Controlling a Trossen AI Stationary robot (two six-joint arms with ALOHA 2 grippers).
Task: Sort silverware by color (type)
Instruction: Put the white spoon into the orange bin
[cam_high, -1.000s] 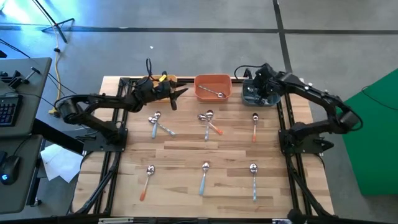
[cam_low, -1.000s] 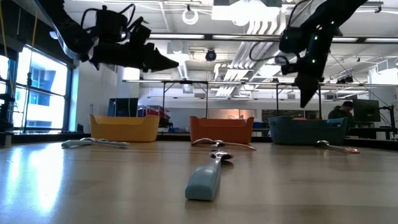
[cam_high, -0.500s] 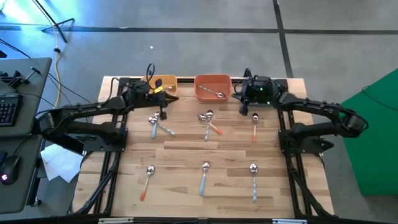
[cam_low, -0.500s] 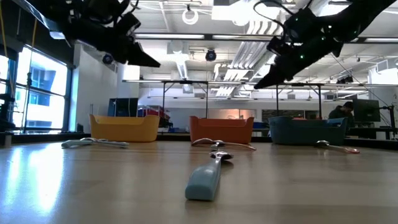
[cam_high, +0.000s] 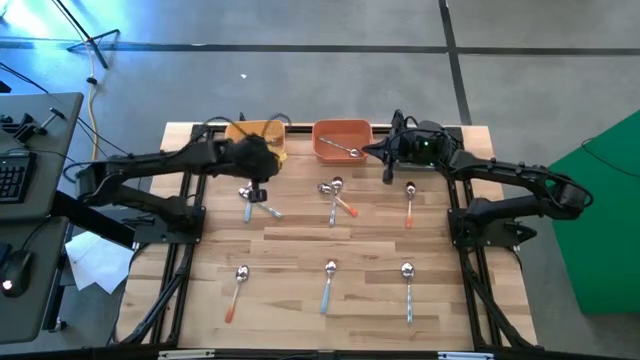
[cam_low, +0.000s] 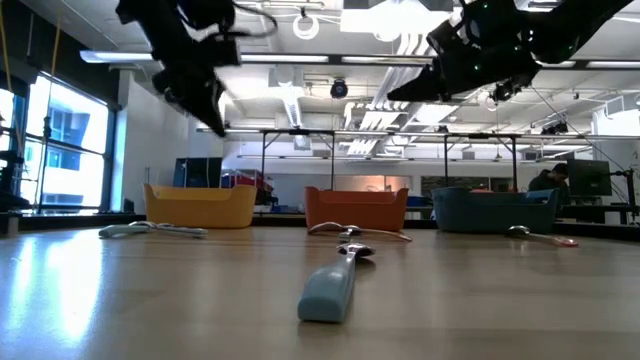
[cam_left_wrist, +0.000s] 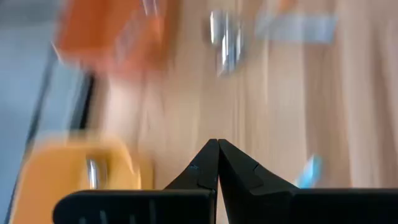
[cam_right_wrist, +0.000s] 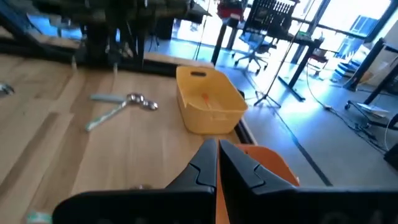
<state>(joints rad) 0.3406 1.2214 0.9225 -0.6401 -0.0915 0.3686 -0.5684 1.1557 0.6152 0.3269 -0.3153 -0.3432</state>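
Overhead, a light wooden slatted table (cam_high: 300, 250) carries three rectangular plastic bins along its far edge: a yellow bin (cam_high: 262, 135), an orange bin (cam_high: 342, 139) holding one silver spoon (cam_high: 342, 149), and a dark teal bin largely hidden beneath the right arm.

The left gripper (cam_high: 262, 160) hangs above the table just in front of the yellow bin, over a crossed pair of spoons (cam_high: 253, 199), one with a light blue handle. Its wrist view shows the two dark fingers (cam_left_wrist: 205, 169) pressed together at the tips, with nothing between them. In the low view the same gripper (cam_low: 212, 112) points downward, well clear of the tabletop.

The right gripper (cam_high: 378, 152) sits in the air between the orange bin and the teal bin, its tips directed toward the orange bin. Its wrist view likewise shows the fingers (cam_right_wrist: 208, 163) meeting at a point, empty, with the yellow bin (cam_right_wrist: 208, 99) beyond.

The remaining silverware lies loose on the wood: a crossed cluster with an orange-red handle at centre (cam_high: 336, 197), a single orange-red-handled spoon (cam_high: 409, 203) to its right, and a near row of an orange-red-handled spoon (cam_high: 236, 291), a light-blue-handled spoon (cam_high: 327, 284) and a plain silver spoon (cam_high: 408, 290). The low view shows that blue handle (cam_low: 330, 285) nearest the camera.
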